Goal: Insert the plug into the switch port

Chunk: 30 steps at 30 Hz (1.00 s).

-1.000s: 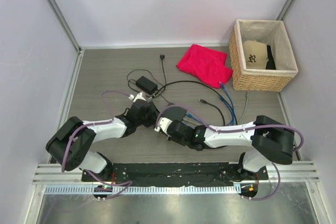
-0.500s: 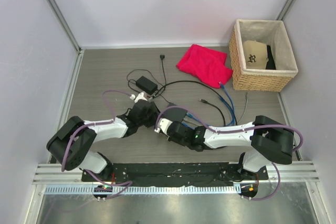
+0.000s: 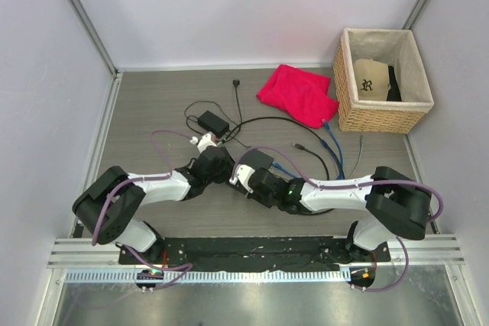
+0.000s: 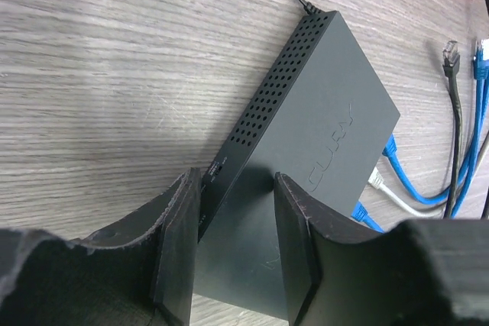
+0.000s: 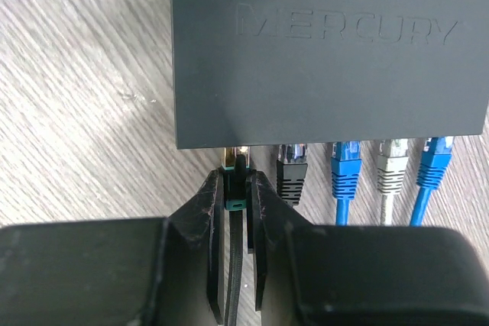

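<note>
Right wrist: you see the switch [image 5: 328, 51], flat dark grey, embossed MERCURY, lying on the wood table [image 5: 76, 112]; right gripper [image 5: 237, 181] pinches the plug [image 5: 238, 163] at its leftmost port. Left wrist alone shows its vented side; left gripper [image 4: 233, 188] straddles a corner, grip unclear.

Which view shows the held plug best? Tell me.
Right wrist: the plug sits pinched in the right tool, tip at the switch's end port. Top external hides it under the right arm; left wrist shows the switch, not this plug.
</note>
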Each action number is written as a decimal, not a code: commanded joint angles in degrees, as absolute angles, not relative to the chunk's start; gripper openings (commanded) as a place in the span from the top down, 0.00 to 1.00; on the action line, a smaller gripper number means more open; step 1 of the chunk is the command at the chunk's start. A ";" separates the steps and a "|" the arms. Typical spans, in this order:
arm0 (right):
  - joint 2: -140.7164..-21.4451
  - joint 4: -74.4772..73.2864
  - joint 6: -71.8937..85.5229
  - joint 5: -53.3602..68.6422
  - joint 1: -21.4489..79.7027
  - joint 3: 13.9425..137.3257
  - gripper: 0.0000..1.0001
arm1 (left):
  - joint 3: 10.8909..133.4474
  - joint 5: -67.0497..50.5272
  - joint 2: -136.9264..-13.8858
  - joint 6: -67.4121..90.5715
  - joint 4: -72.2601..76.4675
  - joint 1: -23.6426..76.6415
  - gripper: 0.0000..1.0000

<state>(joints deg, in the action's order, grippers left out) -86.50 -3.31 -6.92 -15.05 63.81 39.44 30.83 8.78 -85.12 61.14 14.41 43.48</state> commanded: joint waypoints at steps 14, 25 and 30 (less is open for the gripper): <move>-85.61 19.28 -6.07 0.26 59.51 41.41 0.91 | 32.07 -0.81 -84.64 61.11 5.29 48.70 0.56; -83.76 9.15 -0.18 1.40 56.52 37.70 0.70 | 38.32 15.73 -85.52 52.74 -7.38 40.43 0.52; -82.27 4.93 1.13 1.85 56.16 37.88 0.61 | 40.42 15.38 -85.17 51.59 -8.35 38.59 0.45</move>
<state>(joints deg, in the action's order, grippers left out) -85.69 4.89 -1.37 0.64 56.49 37.21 38.48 13.39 -84.60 54.70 -2.15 40.38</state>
